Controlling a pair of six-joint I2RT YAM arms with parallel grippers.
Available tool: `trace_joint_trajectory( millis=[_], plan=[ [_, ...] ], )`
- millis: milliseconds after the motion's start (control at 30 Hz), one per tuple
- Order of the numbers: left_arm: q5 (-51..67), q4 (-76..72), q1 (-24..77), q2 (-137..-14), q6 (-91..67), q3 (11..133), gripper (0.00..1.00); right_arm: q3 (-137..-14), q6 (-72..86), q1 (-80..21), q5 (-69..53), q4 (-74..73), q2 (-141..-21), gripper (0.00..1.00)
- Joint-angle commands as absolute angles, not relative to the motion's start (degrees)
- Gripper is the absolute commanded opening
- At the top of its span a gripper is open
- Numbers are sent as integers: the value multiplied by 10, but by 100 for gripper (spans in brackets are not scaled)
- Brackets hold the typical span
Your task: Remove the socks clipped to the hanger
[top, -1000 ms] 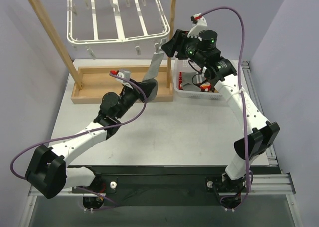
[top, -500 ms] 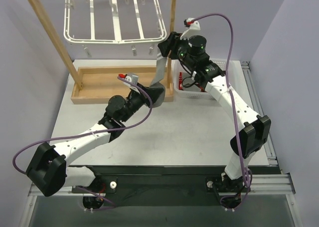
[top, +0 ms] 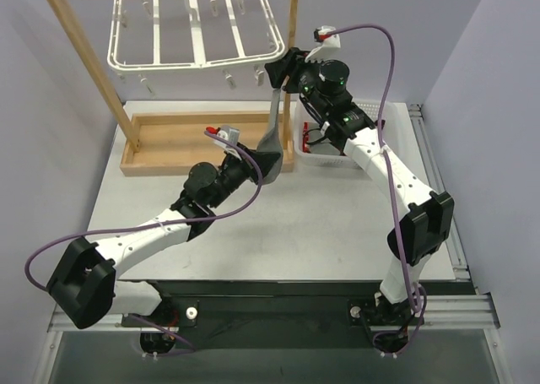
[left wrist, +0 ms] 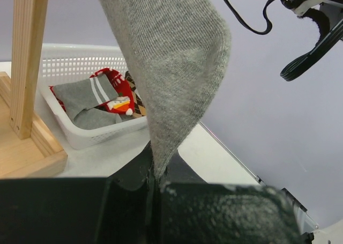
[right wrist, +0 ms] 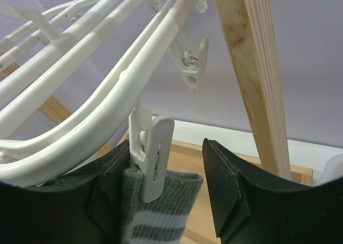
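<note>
Grey sock (top: 272,135) hangs in a long strip in the upper middle of the top view. It runs from a clip on the right corner of the white hanger (top: 199,42) down to the left gripper (top: 263,163).

The left wrist view shows that gripper pressed together on the sock's lower end. This view also looks into the white basket (left wrist: 80,53) at the left, where grey, red and diamond socks (left wrist: 86,96) lie.

Only the right wrist view shows the clip (right wrist: 153,158) biting the sock's striped top. The right gripper (right wrist: 170,163) is spread, one finger on each side of the clip, and the right one stands apart from it.

A wooden post (right wrist: 252,67) stands close on the right, so room there is tight. The table (top: 321,224) in the lower middle of the top view is bare.
</note>
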State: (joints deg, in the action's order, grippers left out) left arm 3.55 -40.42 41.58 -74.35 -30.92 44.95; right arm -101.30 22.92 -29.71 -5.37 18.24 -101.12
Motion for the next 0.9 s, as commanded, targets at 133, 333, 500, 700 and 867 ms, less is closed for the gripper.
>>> trace_joint_trajectory(
  millis=[133,333,500,700,867],
  plan=[
    [37,-416,430,-755,-315,475,0,-1007,246,-302,-15,272,-1016,45],
    [33,-418,430,-759,-319,467,0,-995,235,-308,-4,282,-1007,40],
    [33,-424,430,-764,-328,462,0,-985,229,-308,-3,295,-1004,11],
    [31,-426,430,-763,-333,454,0,-986,242,-308,-22,287,-1001,0],
    [23,-417,430,-752,-335,432,0,-979,267,-301,-36,279,-994,0]
  ],
)
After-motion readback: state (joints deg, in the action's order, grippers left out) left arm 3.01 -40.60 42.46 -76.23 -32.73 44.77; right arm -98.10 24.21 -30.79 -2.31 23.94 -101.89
